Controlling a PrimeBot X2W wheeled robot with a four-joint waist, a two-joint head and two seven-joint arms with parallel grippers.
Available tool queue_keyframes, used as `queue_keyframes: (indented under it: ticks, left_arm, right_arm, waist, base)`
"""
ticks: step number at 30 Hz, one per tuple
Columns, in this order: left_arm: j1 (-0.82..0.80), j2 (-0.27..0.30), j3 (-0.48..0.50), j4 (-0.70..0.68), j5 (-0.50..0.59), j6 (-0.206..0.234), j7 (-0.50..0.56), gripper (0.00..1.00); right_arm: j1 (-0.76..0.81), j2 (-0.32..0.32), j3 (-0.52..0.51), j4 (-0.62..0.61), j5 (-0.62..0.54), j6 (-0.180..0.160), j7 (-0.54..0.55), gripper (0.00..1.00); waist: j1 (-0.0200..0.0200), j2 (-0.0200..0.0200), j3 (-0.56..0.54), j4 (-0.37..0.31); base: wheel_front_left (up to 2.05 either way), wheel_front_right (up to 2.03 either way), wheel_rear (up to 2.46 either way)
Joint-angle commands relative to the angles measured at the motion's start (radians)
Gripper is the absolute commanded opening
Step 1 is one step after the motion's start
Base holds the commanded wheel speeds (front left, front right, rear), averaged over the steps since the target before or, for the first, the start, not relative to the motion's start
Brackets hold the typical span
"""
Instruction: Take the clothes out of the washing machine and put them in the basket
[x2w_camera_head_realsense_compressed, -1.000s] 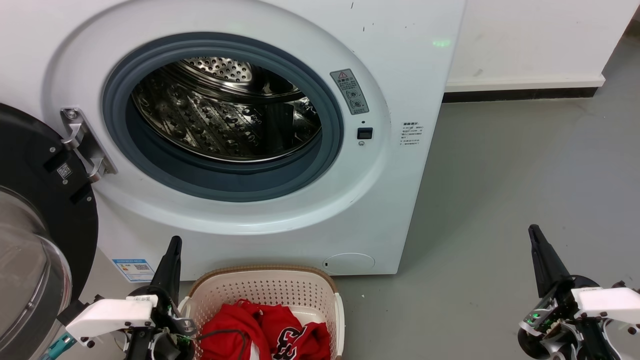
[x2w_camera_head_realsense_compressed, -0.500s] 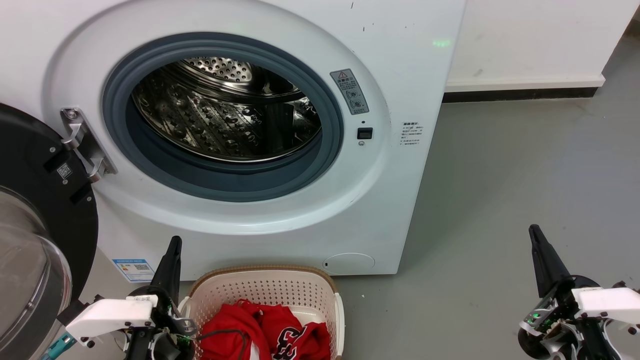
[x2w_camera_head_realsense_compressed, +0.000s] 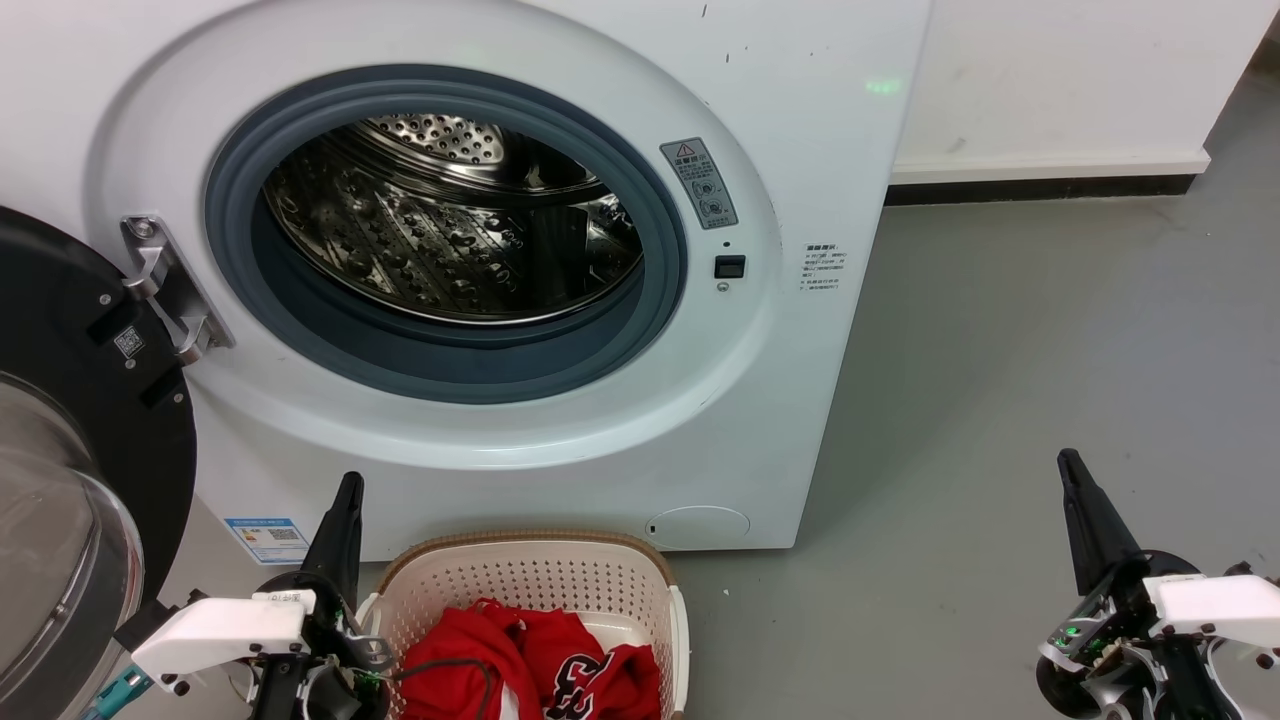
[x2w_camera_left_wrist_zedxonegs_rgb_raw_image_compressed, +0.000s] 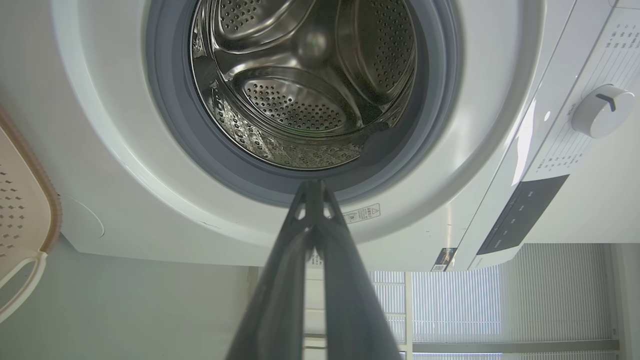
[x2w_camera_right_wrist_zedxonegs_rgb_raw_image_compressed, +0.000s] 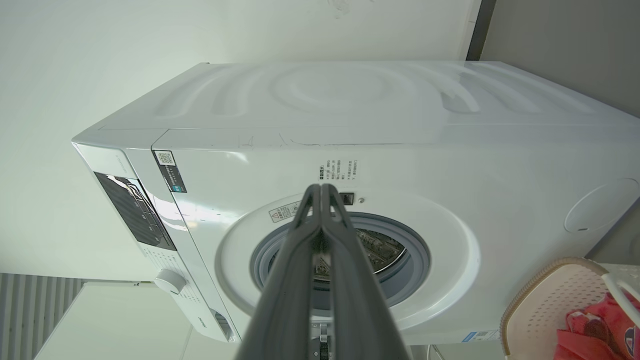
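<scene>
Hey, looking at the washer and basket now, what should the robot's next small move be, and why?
Probably stop and call it done: the perforated steel drum of the white front-loading washing machine looks empty, the red jersey clothes lie in the cream perforated plastic basket, and the left gripper and right gripper are shut on nothing.

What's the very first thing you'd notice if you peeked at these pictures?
The big white washing machine catches the eye first: its round porthole gapes open, showing a shiny steel drum that looks empty. Below it, bright red clothes lie in the cream basket on the floor. The left gripper and right gripper sit low at either side, fingers shut.
</scene>
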Motion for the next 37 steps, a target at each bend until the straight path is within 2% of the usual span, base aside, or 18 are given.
queue_keyframes:
  ticks: [1,37]
  left_arm:
    - [-0.005,-0.002,0.003,0.0,-0.001,-0.005,0.002,0.0]
    - [-0.005,-0.002,0.003,0.0,-0.001,-0.005,0.002,0.0]
  right_arm:
    - [-0.015,0.003,-0.001,0.002,-0.005,0.0,0.001,0.0]
    - [-0.015,0.006,-0.005,0.002,-0.007,0.0,0.005,0.0]
  waist:
    - [0.0,0.0,0.0,0.0]
    - [0.0,0.0,0.0,0.0]
  base:
    - [0.0,0.0,0.0]
    - [0.0,0.0,0.0]
